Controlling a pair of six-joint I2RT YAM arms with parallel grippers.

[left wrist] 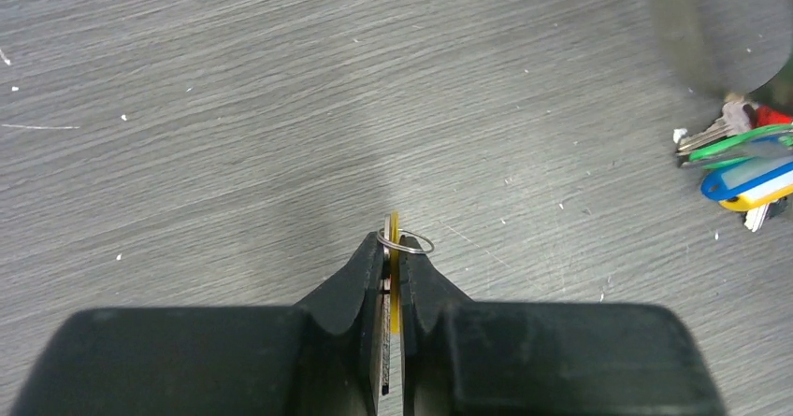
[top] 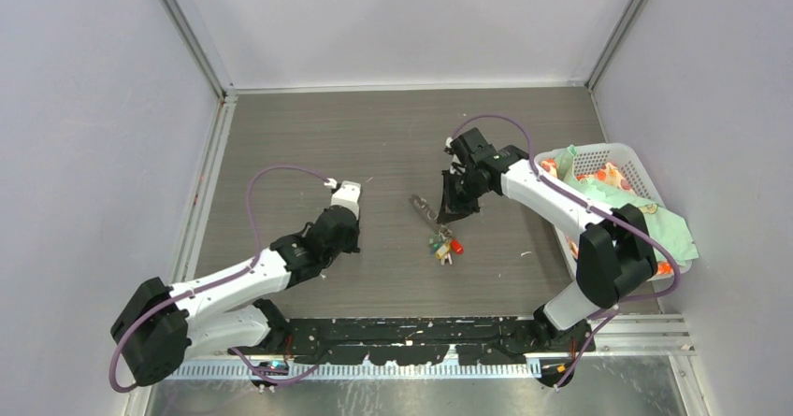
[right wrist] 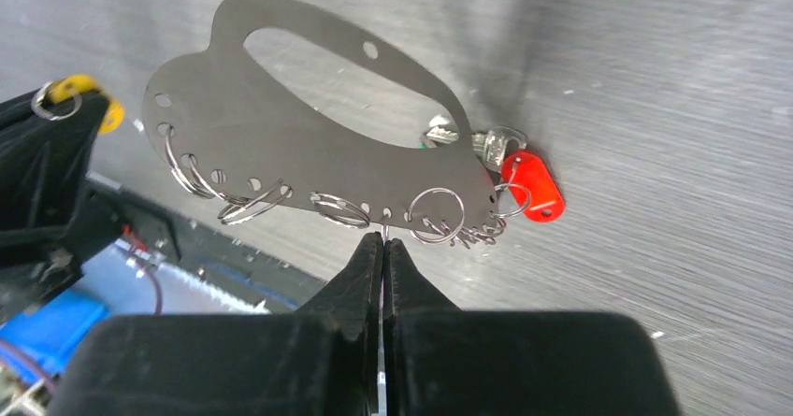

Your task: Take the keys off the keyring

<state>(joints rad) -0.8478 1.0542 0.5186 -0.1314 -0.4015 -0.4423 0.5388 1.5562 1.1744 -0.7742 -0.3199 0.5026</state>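
My left gripper is shut on a yellow-headed key with a small split ring, low over the table; it also shows in the top view. The keyring, a flat grey plate with an oval cutout and a hole-lined edge, is held up on edge. My right gripper is shut on a thin metal ring linked to one edge hole. Several empty split rings hang along that edge. A red key and others hang at its far end. The coloured bunch of keys touches the table, also in the left wrist view.
A white basket with a green cloth and orange items stands at the right, beside the right arm. A black rail runs along the near table edge. Walls close in the left, back and right.
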